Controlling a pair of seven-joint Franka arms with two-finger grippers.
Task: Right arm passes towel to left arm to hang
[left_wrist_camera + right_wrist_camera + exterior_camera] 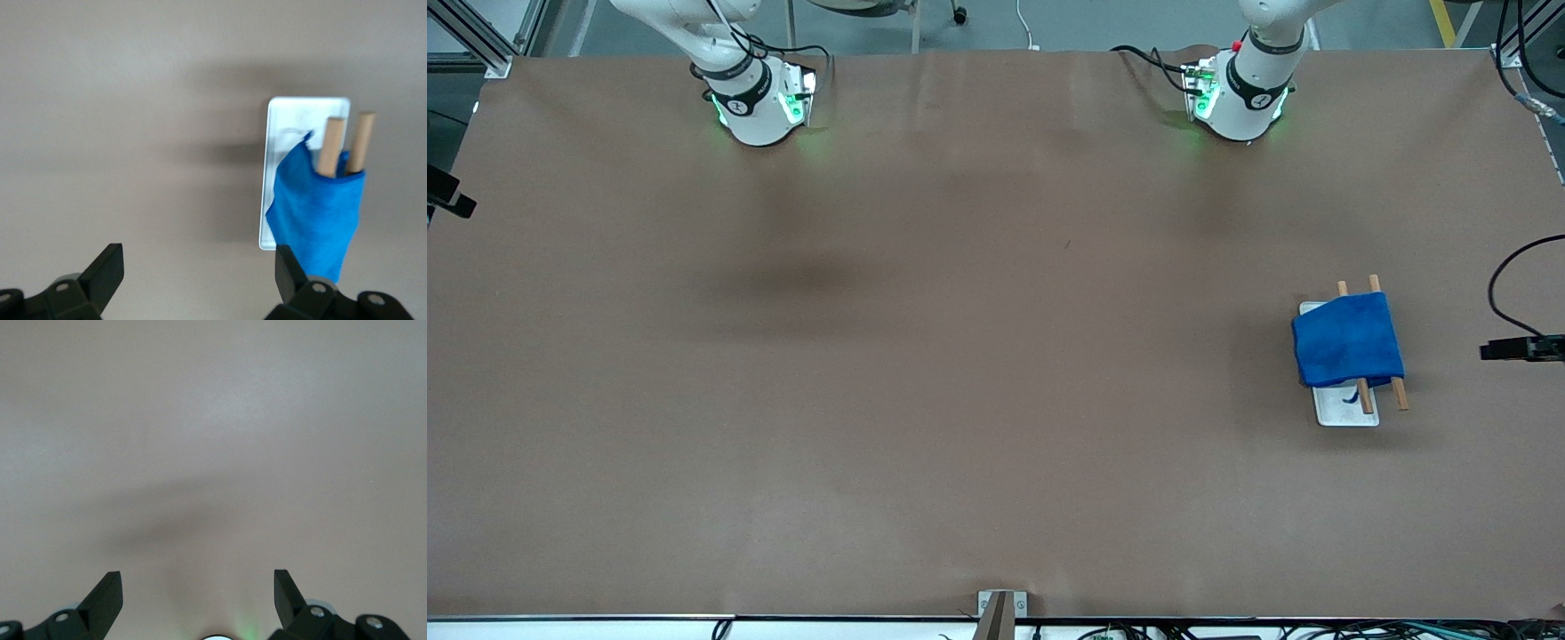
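The left gripper (197, 273) has its fingers (103, 270) spread wide with nothing between them, and it hangs high over the surface (925, 356), looking down on the rack (303, 113). The right gripper (197, 593) is also spread wide and empty, over bare surface with no task thing in its view. The left gripper shows at the right edge of the front view; the two bases show too, the right arm (751, 98) without a red knob and the left arm (1240, 89) with one.

The towel (1347, 340) is already draped over the two wooden rods (1400, 393) of the rack, whose white base plate (1347, 413) sits toward the left arm's end of the surface, nearer the front camera than the left arm's base. The cloth covers most of the rods, leaving their tips bare at both ends, and a small corner hangs down onto the plate.

Judging from this, the hanging looks done, and the step in hand is pulling away. To do it well, both arms should stay high and keep clear of the rack, since any brush against the draped edge or the rods could drag the towel off.

In the left wrist view the towel lies well below the fingers, partly hidden by one fingertip and untouched. It is well apart from the right gripper.
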